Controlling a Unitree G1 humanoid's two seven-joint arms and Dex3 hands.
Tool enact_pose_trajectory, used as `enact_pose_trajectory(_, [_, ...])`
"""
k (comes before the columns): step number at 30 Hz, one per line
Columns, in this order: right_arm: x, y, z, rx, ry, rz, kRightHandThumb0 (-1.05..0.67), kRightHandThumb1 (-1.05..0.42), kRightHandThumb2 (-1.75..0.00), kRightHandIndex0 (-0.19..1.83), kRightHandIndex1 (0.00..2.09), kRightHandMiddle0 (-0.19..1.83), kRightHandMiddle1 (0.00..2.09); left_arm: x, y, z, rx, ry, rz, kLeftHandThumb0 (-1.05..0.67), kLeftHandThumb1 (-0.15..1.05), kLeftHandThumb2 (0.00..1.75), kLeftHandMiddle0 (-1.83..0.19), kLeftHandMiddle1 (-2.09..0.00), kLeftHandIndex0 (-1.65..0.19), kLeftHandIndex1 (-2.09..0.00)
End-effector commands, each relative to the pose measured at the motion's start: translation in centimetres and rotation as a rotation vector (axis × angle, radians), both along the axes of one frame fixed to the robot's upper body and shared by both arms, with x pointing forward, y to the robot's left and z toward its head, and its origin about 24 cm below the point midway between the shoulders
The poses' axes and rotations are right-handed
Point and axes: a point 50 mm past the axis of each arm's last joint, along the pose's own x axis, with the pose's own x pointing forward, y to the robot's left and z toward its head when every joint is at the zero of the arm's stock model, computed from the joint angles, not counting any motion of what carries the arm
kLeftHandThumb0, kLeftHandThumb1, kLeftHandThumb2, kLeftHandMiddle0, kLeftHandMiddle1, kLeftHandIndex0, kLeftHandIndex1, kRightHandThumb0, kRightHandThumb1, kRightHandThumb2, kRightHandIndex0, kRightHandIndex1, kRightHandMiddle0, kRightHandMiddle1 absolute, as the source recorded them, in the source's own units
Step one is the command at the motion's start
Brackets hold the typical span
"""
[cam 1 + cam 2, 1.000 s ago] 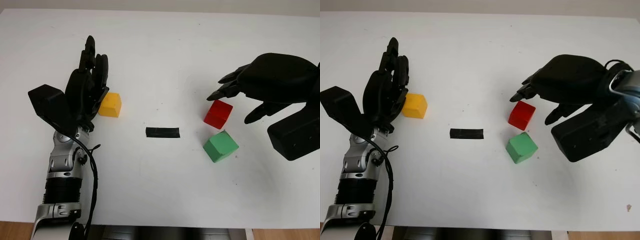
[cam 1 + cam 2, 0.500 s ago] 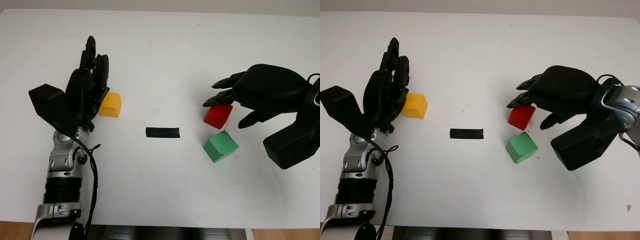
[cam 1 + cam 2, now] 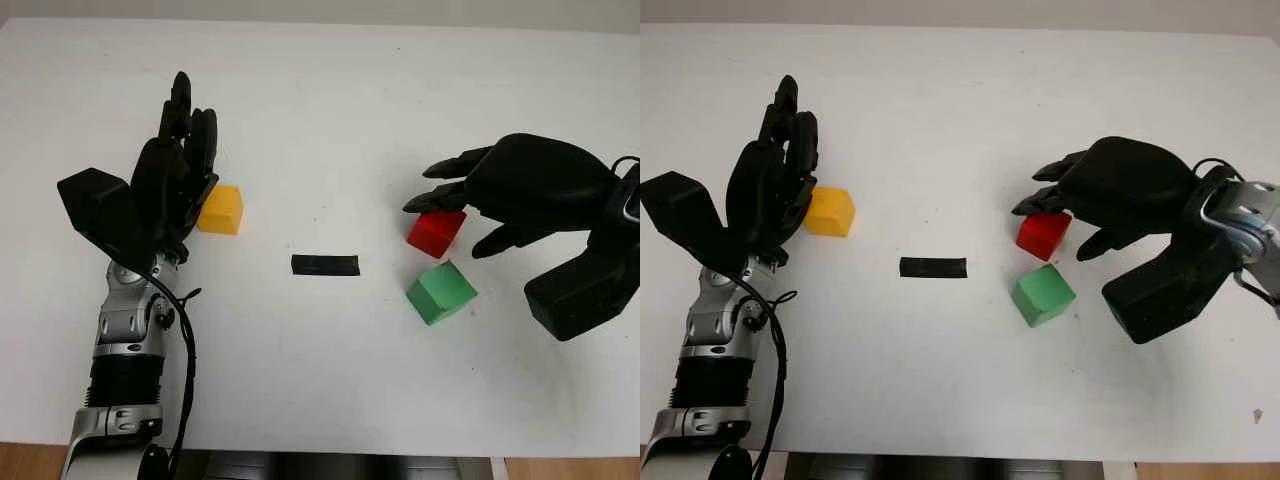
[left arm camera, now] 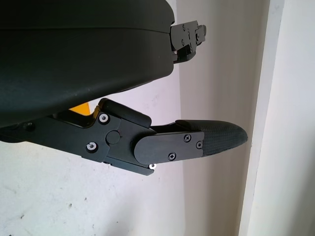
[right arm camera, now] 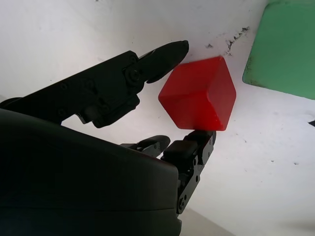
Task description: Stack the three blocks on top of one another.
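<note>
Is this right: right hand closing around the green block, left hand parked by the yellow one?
Not quite. The right hand is closing around the red block, not the green block, which sits apart just in front; the right wrist view shows it. The left hand is parked by the yellow block.

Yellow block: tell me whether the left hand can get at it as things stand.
Probably yes. The left hand is open right beside the yellow block, with nothing between them; the black strip lies well off to the side.
</note>
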Motion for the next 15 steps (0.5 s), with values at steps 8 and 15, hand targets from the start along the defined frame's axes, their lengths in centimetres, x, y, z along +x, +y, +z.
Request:
enact_pose_trajectory(8, [0.33,0.06,-1.05,0.032,-0.023,0.043,-0.36,-0.86,-0.06,0.61,0.07,0.73,0.90,-0.16,0.29,0.18,0.012,-0.013,-0.001,-0.71,1.05,0.51,0.19,-0.05,0.15,-0.05])
enact_pose_trajectory(15, [0.35,-0.02,-1.04,0.052,-0.028,0.045,-0.33,-0.88,-0.06,0.58,0.05,0.64,1.06,-0.17,0.22,0.27,0.009,-0.018,0.002,-0.70,1.05,0.50,0.19,-0.05,0.15,-0.05])
